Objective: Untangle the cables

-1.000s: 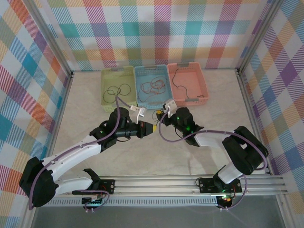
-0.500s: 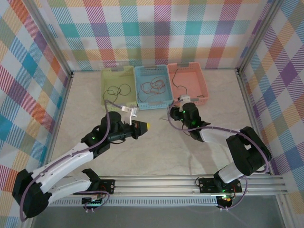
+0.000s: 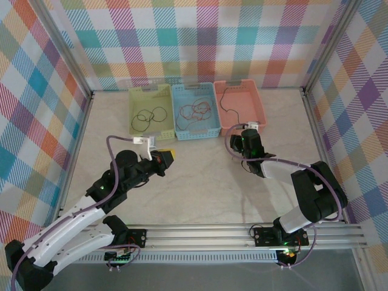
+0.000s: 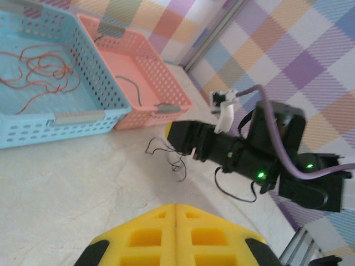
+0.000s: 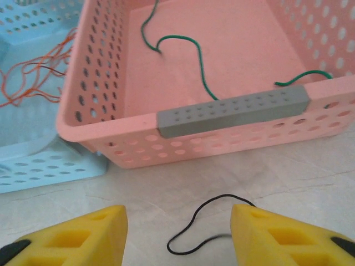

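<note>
1. Work area: the table (image 3: 200, 182) carries three baskets in a row at its 12 o'clock edge. These are the green basket (image 3: 132, 115), the blue basket (image 3: 197, 134) and the pink basket (image 5: 166, 147). Each basket already holds separated strands, so the step in hand is judged to be the pick-up of one loose strand, late in the task.

2. End effectors:
   - The right gripper (image 5: 177, 215) sits low over the table with its yellow pads parted and nothing clamped between them. The pink basket's near wall lies at its 12 o'clock, close by.
   - The left gripper (image 4: 176, 209) has its pads pressed together and holds nothing. In the top view it lies at about 9 o'clock from the right gripper, well apart.
   - Next move, as judged: lower the right gripper onto the strand, close squarely on it and lift clear of the basket wall. The strand is thin and may slip between the pads.

3. Cables:
   - The red cables (image 3: 195, 110) lie in the blue basket, the black cables (image 3: 151, 114) in the green basket, and a dark cable (image 5: 188, 44) in the pink basket.
   - The loose black cable (image 5: 221, 196) lies on the table between the right gripper's pads. Its loop arches toward 1 o'clock, up to the right-hand pad, and is not gripped.
</note>
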